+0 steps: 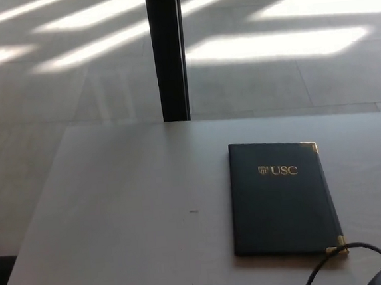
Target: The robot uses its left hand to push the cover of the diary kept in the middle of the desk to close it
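Head view: the diary (281,200) lies flat and closed on the worktop (130,214), right of centre and nearer the far edge. Its dark cover (280,208) faces up, with gold "USC" lettering (278,171) near the far end and gold corner caps on the right side. The cover sits square over the book with no gap showing along its edges, so the closing looks done.

At the bottom right corner of the picture a black cable (344,256) loops just past the diary's near right corner, and a dark rounded shape beside it is probably part of the arm. Neither robot hand can be made out, so whether either is wide, narrow or holding anything cannot be told.

A dark post (166,51) stands behind the worktop, with sunlit floor (282,41) beyond.

What remains, by my judgement, is a clean withdrawal: lift the arm clear, not dragging it sideways, and keep the cable off the diary's corner so it neither snags the cover nor shifts the book.
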### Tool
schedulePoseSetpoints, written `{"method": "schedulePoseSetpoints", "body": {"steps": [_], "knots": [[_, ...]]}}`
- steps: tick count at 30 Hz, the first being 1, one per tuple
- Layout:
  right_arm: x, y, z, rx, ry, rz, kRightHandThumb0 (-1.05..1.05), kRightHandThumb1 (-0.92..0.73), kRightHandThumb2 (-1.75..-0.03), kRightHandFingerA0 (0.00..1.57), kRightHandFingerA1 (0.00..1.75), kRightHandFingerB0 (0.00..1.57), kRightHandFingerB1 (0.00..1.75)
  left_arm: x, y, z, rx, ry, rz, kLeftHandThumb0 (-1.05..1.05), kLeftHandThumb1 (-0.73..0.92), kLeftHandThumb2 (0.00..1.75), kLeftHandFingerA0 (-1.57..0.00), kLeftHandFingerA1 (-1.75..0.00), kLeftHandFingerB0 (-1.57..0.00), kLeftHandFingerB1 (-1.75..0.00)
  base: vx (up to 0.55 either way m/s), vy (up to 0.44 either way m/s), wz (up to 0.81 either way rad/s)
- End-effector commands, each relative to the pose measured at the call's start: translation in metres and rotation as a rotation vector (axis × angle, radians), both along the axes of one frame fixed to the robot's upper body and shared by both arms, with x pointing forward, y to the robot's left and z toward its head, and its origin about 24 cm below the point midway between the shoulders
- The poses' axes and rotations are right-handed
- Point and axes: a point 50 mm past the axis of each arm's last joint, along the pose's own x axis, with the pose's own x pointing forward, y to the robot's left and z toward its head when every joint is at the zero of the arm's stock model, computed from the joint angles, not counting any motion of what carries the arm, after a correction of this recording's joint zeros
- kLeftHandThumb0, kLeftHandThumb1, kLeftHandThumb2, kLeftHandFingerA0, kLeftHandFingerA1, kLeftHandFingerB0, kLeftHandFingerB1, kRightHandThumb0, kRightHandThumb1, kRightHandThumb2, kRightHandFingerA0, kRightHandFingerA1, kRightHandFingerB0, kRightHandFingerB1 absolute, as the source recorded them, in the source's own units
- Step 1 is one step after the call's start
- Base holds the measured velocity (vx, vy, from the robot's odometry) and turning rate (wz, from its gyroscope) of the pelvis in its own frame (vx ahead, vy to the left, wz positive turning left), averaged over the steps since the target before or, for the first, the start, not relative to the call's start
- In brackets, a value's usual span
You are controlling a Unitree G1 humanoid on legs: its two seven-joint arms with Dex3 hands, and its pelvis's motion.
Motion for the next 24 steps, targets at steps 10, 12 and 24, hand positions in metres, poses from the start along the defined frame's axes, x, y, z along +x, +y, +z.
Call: {"method": "schedulePoseSetpoints", "body": {"steps": [10,12,24], "knots": [[0.017,0.008,0.008,-0.002,-0.022,0.089,-0.68,-0.91,-0.67,0.70,0.62,0.54,0.45,0.032,0.024,0.101,-0.002,-0.244,0.163,-0.68,0.75,0.63,-0.55,-0.77,-0.34,-0.55,0.00,0.000,0.00],[0.015,0.008,0.006,-0.003,-0.014,0.081,-0.68,-0.90,-0.66,0.72,0.62,0.57,0.45,0.045,0.043,0.130,-0.108,-0.235,0.215,-0.70,0.56,0.99,-0.38,-0.67,-0.32,-0.60,0.00,0.000,0.00],[0.005,0.005,0.002,0.016,-0.012,0.059,-0.67,-0.89,-0.66,0.72,0.65,0.58,0.45,0.101,0.227,0.157,-0.665,-0.235,0.713,-0.61,0.79,0.65,-0.49,-0.62,-0.46,-0.53,0.00,0.000,0.00]]}}
